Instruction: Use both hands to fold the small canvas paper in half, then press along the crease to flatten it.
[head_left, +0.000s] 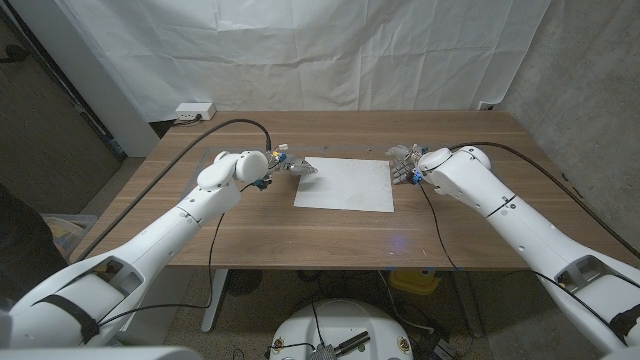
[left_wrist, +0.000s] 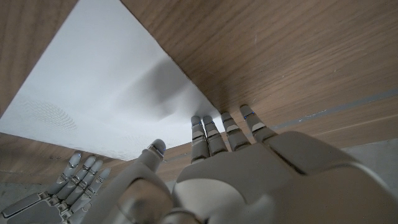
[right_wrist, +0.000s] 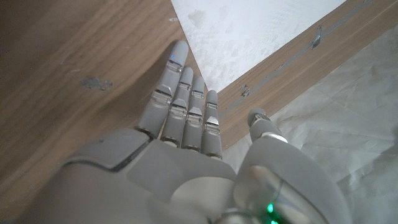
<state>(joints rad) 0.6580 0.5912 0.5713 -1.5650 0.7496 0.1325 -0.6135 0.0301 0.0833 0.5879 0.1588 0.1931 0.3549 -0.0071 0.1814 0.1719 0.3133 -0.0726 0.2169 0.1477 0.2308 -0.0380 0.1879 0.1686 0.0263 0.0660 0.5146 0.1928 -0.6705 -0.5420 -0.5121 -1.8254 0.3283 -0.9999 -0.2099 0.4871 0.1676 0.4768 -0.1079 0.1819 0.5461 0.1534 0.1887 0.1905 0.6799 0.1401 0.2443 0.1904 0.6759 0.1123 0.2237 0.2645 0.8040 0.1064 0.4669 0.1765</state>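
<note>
A lab; white backdrop sheet (head_left: 300, 50) hung behind wooden table (head_left: 340, 235).

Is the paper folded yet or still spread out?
Spread out. The paper lies flat on the table as one sheet, no crease visible; the left hand reaches its corner.

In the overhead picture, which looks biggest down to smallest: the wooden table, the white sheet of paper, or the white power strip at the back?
1. Wooden table, by far the largest.
2. White sheet of paper.
3. Power strip, smallest, though it lies farther from the camera, which shrinks it somewhat.
</note>
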